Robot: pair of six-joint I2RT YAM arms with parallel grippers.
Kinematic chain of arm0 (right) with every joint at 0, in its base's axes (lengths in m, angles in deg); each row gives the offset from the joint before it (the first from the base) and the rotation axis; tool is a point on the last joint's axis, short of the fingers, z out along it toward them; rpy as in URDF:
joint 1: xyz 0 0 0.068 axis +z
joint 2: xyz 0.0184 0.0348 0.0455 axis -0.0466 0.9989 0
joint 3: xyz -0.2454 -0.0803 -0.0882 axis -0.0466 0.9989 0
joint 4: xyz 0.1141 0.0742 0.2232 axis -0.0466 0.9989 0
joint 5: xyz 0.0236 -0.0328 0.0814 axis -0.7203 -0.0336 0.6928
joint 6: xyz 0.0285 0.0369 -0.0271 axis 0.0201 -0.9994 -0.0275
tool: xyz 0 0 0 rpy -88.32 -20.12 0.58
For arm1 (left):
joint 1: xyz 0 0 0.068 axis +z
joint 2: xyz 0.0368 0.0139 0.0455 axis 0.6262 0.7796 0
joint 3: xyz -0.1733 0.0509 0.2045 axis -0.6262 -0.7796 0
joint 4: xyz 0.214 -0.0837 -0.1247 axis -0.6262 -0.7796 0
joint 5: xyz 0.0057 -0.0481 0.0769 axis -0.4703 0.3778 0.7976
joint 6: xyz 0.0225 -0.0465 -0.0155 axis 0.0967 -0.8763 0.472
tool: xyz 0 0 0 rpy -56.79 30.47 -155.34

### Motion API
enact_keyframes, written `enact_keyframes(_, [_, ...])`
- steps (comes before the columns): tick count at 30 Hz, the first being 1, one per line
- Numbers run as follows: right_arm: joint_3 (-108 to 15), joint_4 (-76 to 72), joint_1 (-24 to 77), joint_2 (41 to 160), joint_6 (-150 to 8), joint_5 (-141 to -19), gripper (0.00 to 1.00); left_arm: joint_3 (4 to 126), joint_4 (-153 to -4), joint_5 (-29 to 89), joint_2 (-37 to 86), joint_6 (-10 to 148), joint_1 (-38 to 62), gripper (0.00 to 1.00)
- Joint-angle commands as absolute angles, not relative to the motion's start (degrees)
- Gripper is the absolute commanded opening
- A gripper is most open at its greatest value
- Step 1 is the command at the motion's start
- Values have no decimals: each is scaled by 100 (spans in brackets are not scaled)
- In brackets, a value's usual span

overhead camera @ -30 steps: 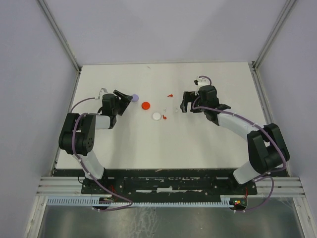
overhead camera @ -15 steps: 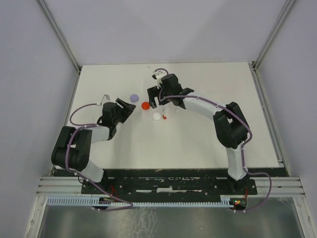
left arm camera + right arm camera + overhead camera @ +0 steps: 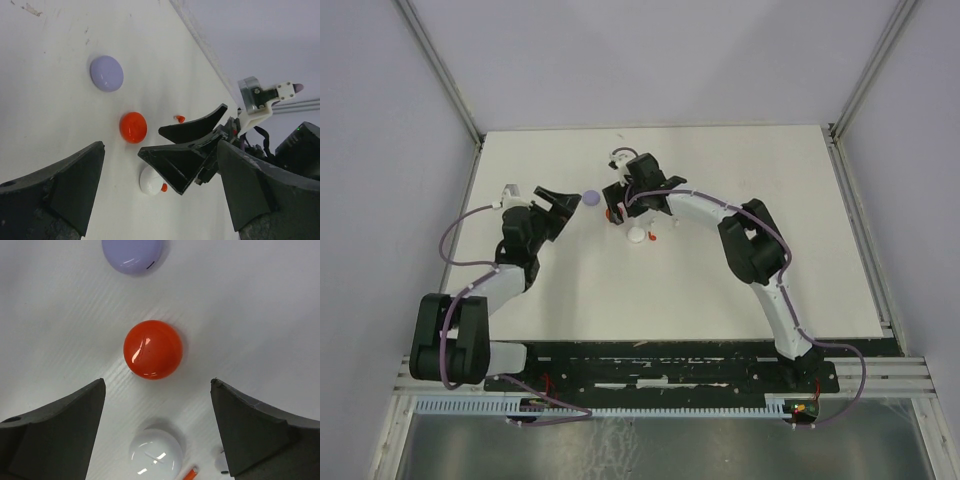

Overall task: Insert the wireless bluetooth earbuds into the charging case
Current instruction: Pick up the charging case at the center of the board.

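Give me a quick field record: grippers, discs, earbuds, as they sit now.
left gripper: open, empty, near lavender disc
right gripper: open, empty, above red disc
white disc: red earbud at its edge
second red earbud: loose, apart from the discs
other earbuds: too small to tell

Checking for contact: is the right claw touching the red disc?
Apart. The right wrist view shows the red disc between the fingers of the open right claw, with bare table showing on both sides.
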State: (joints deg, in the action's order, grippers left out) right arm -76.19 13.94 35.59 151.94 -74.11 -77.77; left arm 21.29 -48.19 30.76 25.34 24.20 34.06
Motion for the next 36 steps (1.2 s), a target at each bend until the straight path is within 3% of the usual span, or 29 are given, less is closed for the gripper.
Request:
enact_keyframes(1, [-8134, 1268, 3721, 15444, -7359, -7688, 94, 2076, -4702, 2903, 2239, 2309, 3481, 99])
enact_keyframes(21, [-7913, 1198, 4128, 15326, -7100, -8031, 94, 1910, -4589, 2703, 2292, 2190, 3811, 99])
enact_keyframes(36, [-9192, 2135, 4119, 16051, -6172, -8675, 94, 1887, -4373, 2516, 2544, 2103, 3886, 100])
